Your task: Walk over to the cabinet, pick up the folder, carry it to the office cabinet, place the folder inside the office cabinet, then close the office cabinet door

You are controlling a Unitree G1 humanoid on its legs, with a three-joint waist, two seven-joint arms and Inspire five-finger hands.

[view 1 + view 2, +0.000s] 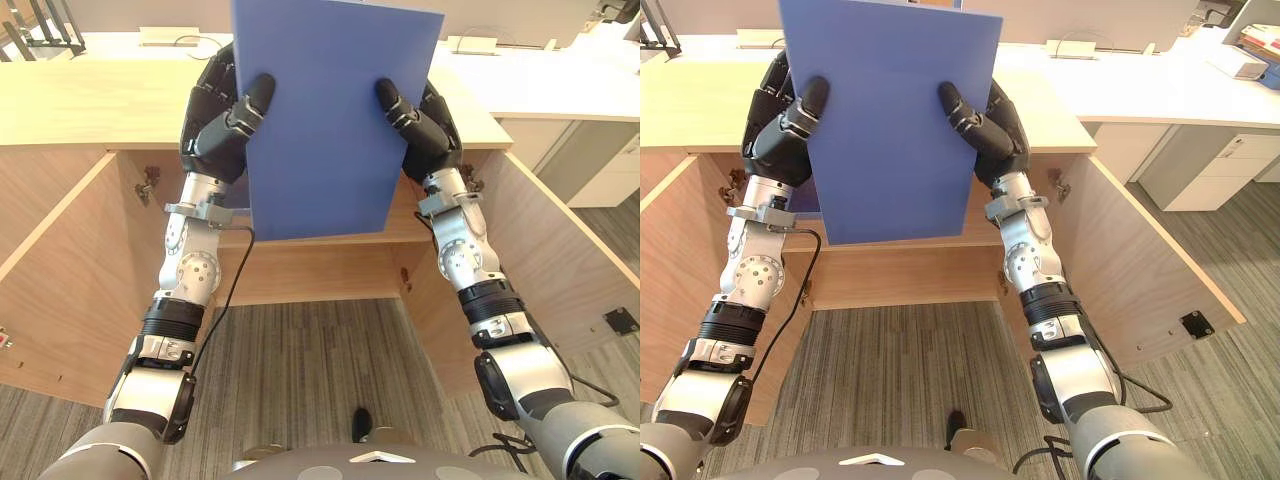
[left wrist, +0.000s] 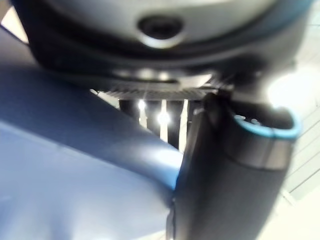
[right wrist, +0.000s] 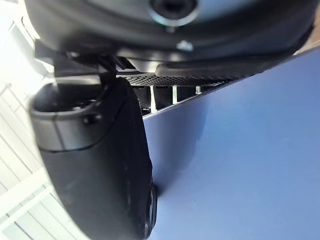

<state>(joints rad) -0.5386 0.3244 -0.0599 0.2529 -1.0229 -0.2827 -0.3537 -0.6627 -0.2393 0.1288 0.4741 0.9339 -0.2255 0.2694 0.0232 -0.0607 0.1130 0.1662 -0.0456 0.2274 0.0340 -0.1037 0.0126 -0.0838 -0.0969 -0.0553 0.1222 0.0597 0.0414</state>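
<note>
While left hand [image 1: 213,122] and right hand [image 1: 432,125] grip it, folder [image 1: 322,130] stands lengthwise upright.

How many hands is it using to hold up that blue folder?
2. The left robot hand pinches the blue folder at its left edge, and the right robot hand pinches it at its right edge.

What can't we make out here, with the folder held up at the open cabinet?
Cabinet interior: in both eye views, partly hidden behind the blue folder.
Fingers of the left robot hand and right robot hand: behind the folder in the eye views; the thumbs pinch its front.
Grip detail: both wrist views are blurred, too close.
Folder's upper left corner: cut off by the left eye view's top edge.
</note>
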